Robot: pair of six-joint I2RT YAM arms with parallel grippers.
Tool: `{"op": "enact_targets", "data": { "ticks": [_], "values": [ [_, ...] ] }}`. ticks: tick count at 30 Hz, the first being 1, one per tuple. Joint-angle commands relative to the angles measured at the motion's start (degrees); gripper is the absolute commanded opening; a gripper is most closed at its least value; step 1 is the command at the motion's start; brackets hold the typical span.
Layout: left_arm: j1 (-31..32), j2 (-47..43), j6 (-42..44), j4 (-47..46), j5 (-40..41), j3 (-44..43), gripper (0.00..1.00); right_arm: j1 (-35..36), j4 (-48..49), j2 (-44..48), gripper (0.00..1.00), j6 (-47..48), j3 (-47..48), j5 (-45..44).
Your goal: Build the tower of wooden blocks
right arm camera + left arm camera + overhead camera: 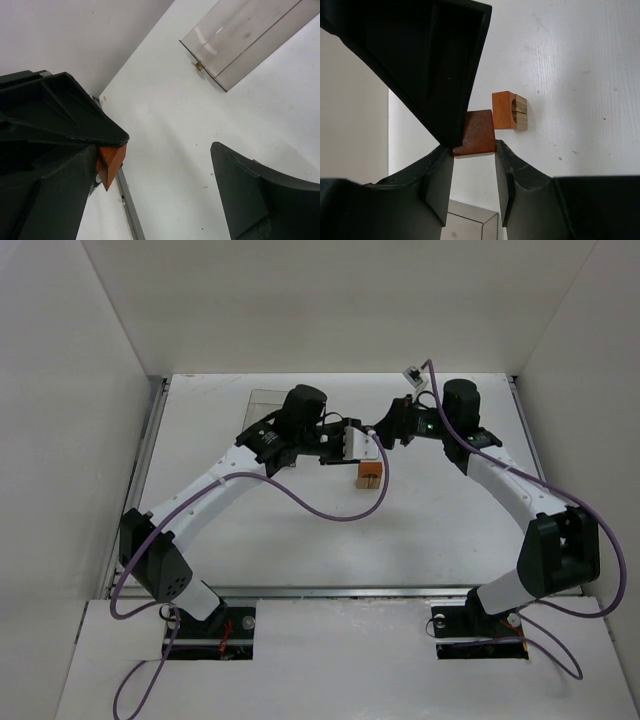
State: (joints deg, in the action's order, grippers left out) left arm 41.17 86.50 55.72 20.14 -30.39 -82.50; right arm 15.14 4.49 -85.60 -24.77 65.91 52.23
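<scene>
The wood block tower (370, 473) is a small orange and tan stack on the white table, just below both grippers; in the left wrist view (510, 110) it lies beyond the fingertips. My left gripper (352, 445) (474, 150) is shut on a reddish-brown wedge block (479, 131) at its very tips. My right gripper (383, 432) (157, 150) is wide open. One of its fingers (50, 195) rests against the wedge (111, 159), and the other is far from it. That finger covers the top left of the left wrist view (420, 60).
A clear plastic box (265, 400) (250, 40) lies at the back left of the table, behind the left gripper. White walls enclose the table on three sides. A metal rail (131, 210) runs along the table's edge.
</scene>
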Motion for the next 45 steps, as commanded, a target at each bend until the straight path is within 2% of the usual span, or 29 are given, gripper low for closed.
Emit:
{"op": "enact_targets", "data": {
  "ticks": [1, 7, 12, 16, 18, 27, 36, 45],
  "values": [
    [0.4, 1.3, 2.63, 7.53, -3.36, -4.86, 0.0, -1.16, -1.75, 2.97, 1.0, 1.4, 2.91, -6.33],
    [0.4, 5.95, 5.88, 15.61, -5.81, -10.21, 0.0, -4.32, -9.58, 6.14, 1.0, 3.33, 4.58, -21.01],
    [-0.12, 10.7, 6.41, 19.93, -6.35, -13.74, 0.0, -7.83, -11.43, 8.78, 1.0, 3.33, 3.35, -30.67],
    [-0.12, 15.0, 3.0, 19.94, -4.34, -19.18, 0.0, -8.98, -15.38, 9.67, 1.0, 3.33, 3.35, -44.45],
    [0.49, 18.78, 1.33, 20.72, -2.66, -23.73, 0.0, -9.68, -16.09, 10.19, 1.0, 3.33, 3.35, -46.68],
    [2.78, 27.48, -6.94, 21.26, 7.36, -31.84, 0.0, -11.53, -14.25, 11.95, 1.0, 4.38, 0.1, -49.06],
    [3.92, 32.68, -8.79, 28.37, 7.1, -37.21, 0.0, -13.29, -12.4, 11.34, 1.0, 4.38, -2.63, -47.83],
    [3.92, 34.52, -10.99, 26.44, 9.38, -36.07, 0.0, -13.82, -12.4, 9.75, 1.0, 4.38, -3.16, -45.2]
  ]
}}
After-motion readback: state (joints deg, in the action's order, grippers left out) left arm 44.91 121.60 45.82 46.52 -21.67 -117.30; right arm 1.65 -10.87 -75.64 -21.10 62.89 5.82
